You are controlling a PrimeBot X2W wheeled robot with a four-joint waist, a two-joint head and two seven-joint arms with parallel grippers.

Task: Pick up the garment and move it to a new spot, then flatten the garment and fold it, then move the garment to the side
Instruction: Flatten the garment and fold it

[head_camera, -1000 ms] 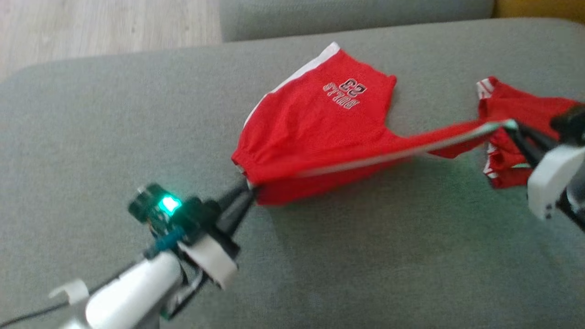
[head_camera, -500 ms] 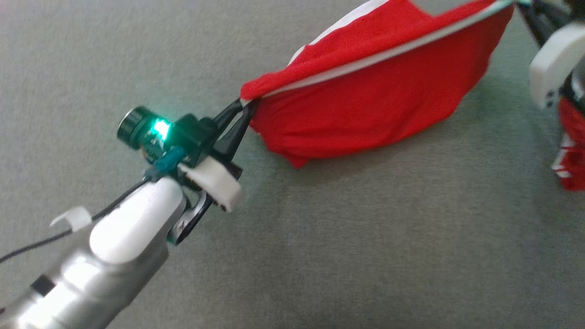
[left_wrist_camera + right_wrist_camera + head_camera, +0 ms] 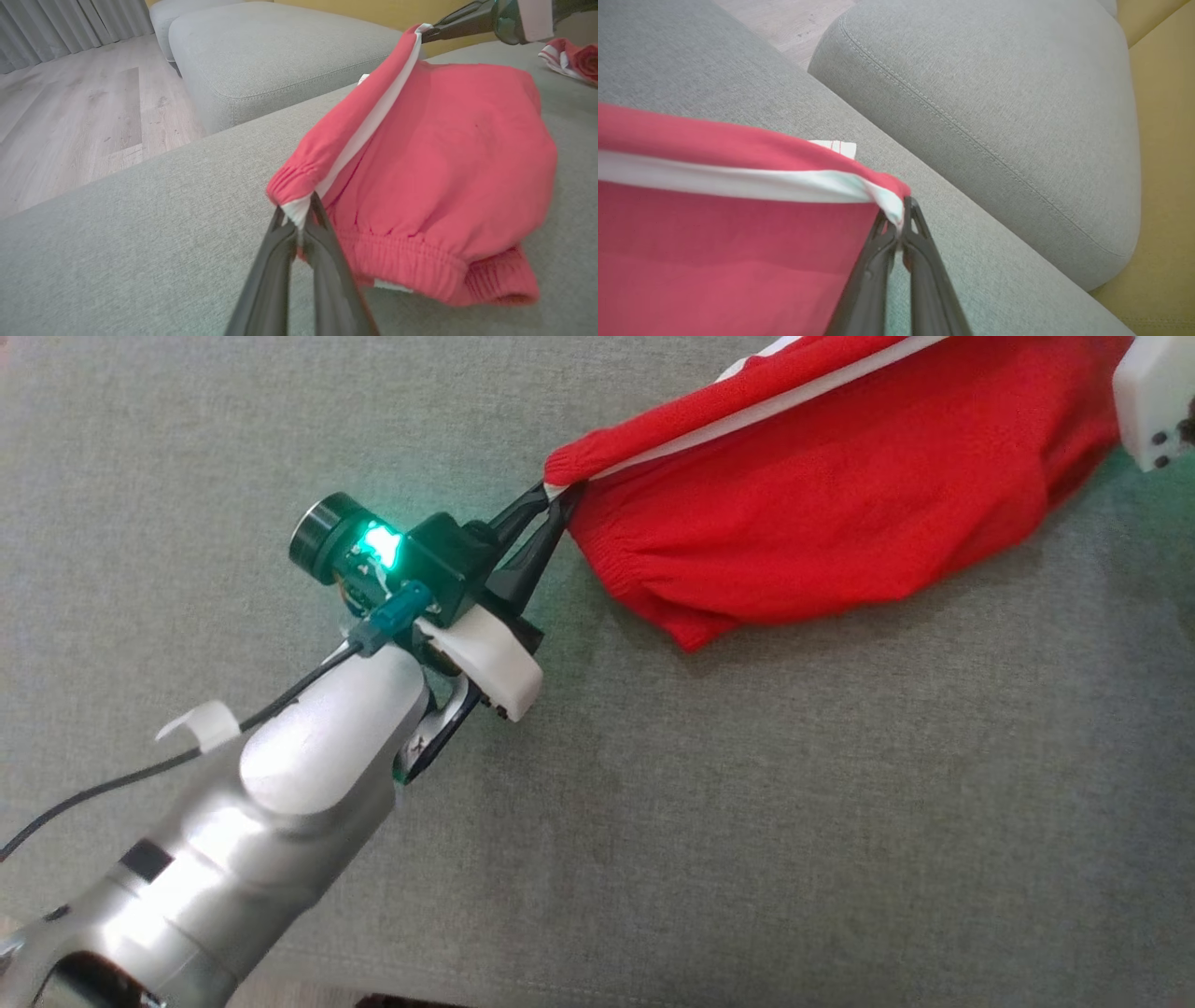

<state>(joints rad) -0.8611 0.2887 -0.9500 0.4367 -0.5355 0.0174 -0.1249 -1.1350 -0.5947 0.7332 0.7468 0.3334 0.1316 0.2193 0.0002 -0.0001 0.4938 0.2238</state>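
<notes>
Since a second ago garment (image 3: pixel 840 504) lowered, striped edge taut, lower fold on sofa seat (image 3: pixel 747 821). Clamped on that edge: left gripper (image 3: pixel 557 497) one end, right gripper (image 3: pixel 903 218) the other.

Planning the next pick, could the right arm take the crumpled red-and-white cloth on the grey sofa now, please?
Probably not yet: the right tool is shut on the red white-striped fabric shorts, though nothing covers the crumpled red-and-white cloth.

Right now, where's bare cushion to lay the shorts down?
Free: grey cushion nearside of the red shorts, right of the left arm; also the stretch left of the left tool. Crowded: by the right tool, pinching the shorts, another red garment lying near it.
</notes>
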